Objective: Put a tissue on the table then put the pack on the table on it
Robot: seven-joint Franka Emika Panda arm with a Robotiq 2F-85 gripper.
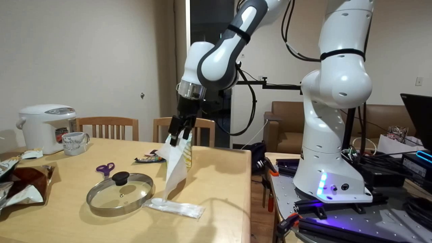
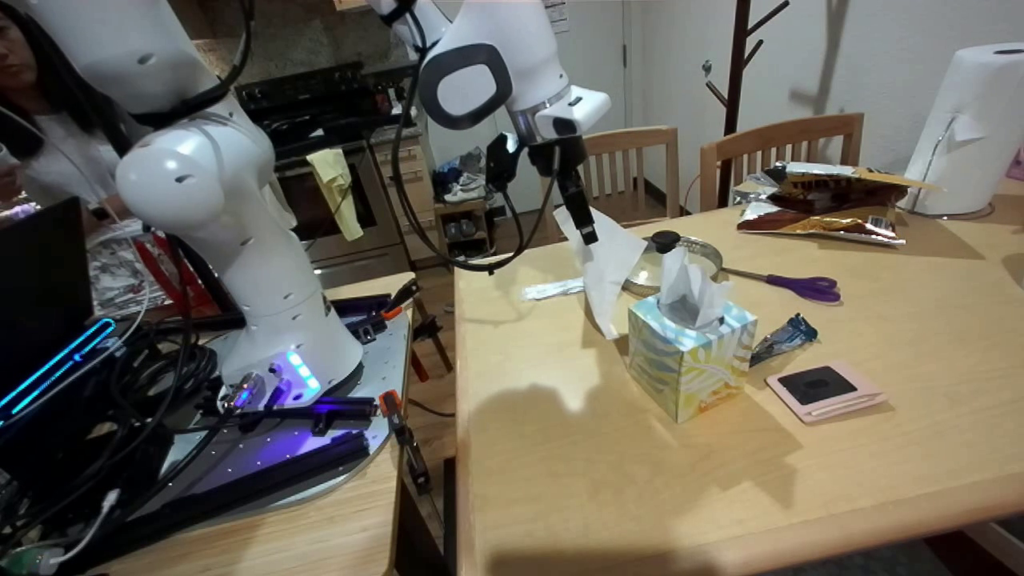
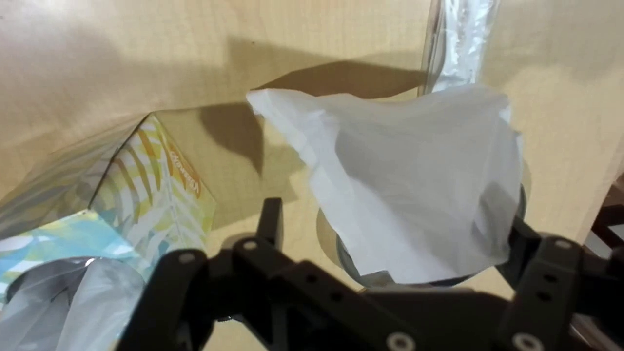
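Observation:
My gripper [image 1: 180, 135] is over the table [image 2: 552, 472], its jaws wide apart in the wrist view. The white tissue [image 2: 606, 264] hangs in the air by the fingertips, its lower corner pointing down toward the table. In the wrist view the tissue [image 3: 414, 180] spreads between the jaws, one edge meeting the right finger [image 3: 524, 241]; the left finger stands apart from it. Whether it clings or is falling I cannot tell. The flat white pack [image 1: 182, 208] lies on the table beside the glass lid, partly covered by the tissue in the wrist view.
A tissue box [image 2: 692, 364] stands close to the gripper, with a tissue poking from its top. Around it are the round glass lid [image 1: 135, 194], purple scissors [image 2: 804, 288], a wrapper [image 2: 784, 340] and a pink wallet [image 2: 848, 406]. Snack bags [image 2: 824, 212] lie farther off.

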